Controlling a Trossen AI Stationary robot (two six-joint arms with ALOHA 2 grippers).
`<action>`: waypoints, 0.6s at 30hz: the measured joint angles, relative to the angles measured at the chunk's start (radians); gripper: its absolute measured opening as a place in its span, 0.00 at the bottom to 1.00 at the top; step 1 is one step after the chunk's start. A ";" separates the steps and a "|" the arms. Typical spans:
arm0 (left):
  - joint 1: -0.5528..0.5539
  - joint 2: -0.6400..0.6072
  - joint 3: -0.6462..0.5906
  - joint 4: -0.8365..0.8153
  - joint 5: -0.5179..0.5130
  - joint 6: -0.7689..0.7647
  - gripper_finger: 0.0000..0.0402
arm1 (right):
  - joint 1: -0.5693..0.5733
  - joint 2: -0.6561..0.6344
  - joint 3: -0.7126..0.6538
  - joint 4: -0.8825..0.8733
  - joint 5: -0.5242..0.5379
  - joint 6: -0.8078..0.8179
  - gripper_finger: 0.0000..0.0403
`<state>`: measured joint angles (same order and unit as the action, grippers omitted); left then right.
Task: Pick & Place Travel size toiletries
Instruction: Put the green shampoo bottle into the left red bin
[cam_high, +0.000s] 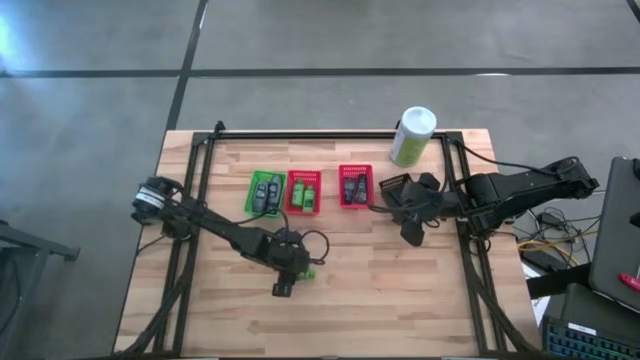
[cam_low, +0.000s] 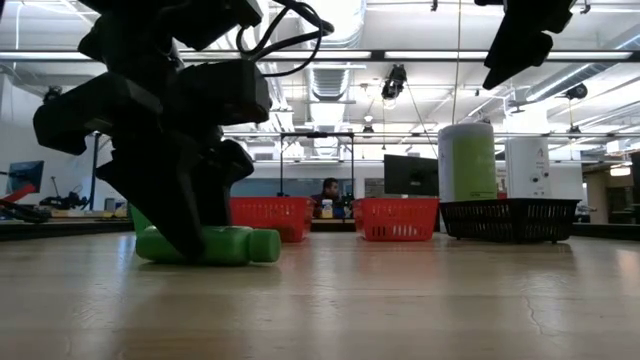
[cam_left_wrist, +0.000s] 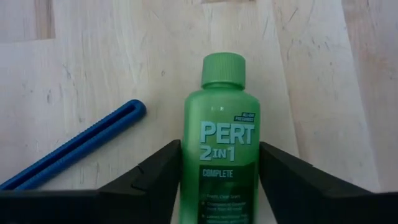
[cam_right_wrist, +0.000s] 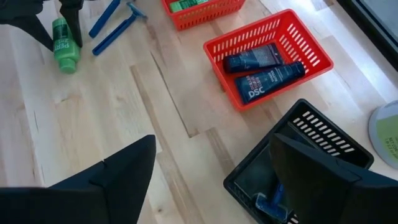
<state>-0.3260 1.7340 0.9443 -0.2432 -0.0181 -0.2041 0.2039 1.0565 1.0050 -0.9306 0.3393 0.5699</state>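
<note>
A green PERT bottle (cam_left_wrist: 221, 143) lies on its side on the wooden table, cap away from my wrist. My left gripper (cam_left_wrist: 221, 186) is down over it near the table's middle (cam_high: 297, 270), shut on it. My right gripper (cam_right_wrist: 211, 180) hangs open above the black mesh basket (cam_right_wrist: 305, 155), which holds a blue razor (cam_right_wrist: 268, 200). A green basket (cam_high: 265, 193) holds grey bottles, one red basket (cam_high: 304, 192) holds green bottles, and another red basket (cam_right_wrist: 273, 56) holds dark tubes. Blue razors (cam_right_wrist: 112, 25) lie on the table beside the green bottle. My left gripper pinches the green bottle's body (cam_left_wrist: 186, 186), below the label's big lettering, between its two fingers (cam_left_wrist: 155, 183). The fingers come from above, pointing down, one on each long side. The bottle lies flat on the table (cam_low: 235, 245).
A white-and-green canister (cam_high: 412, 135) stands at the far edge, right of the baskets. The baskets stand in a row across the table's far half. A blue razor (cam_left_wrist: 74, 146) lies close to my left gripper. Bare wood shows toward the near edge.
</note>
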 joint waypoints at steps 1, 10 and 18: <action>0.000 0.000 0.000 0.000 0.000 -0.010 0.50 | 0.000 0.000 0.000 0.000 0.000 0.000 0.76; 0.012 -0.093 -0.001 -0.002 -0.012 -0.155 0.44 | 0.000 0.000 0.000 0.000 0.000 0.000 0.70; 0.058 -0.262 -0.001 -0.013 -0.210 -0.425 0.47 | 0.000 0.000 0.000 -0.001 0.001 -0.001 0.65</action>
<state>-0.2679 1.4723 0.9437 -0.2561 -0.2285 -0.6294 0.2039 1.0565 1.0051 -0.9318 0.3401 0.5694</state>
